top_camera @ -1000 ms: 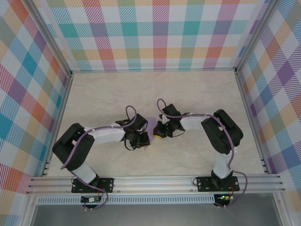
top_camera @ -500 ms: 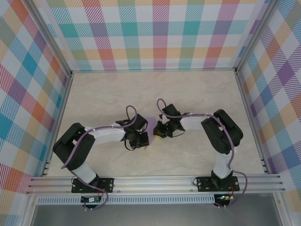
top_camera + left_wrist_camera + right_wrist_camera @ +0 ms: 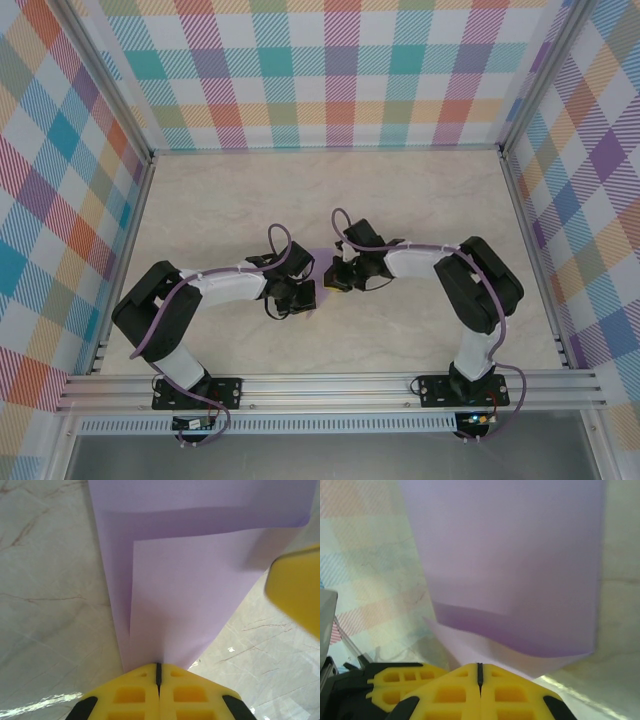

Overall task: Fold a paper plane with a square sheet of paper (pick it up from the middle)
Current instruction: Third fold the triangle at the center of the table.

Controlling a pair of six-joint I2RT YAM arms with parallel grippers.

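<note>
At the middle of the table (image 3: 200, 200), the left gripper (image 3: 158, 666) and right gripper (image 3: 479, 666) each pinch the square sheet of paper (image 3: 190, 580), apparently mid-fold; next, its edges need aligning before creasing.

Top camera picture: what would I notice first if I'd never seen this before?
The bright checked walls around the pale table catch the eye first. In the middle of the table, the left gripper and right gripper meet tip to tip at a sheet of purple paper. Up close, each gripper's yellow fingers are shut on the paper, which already has a fold.
</note>
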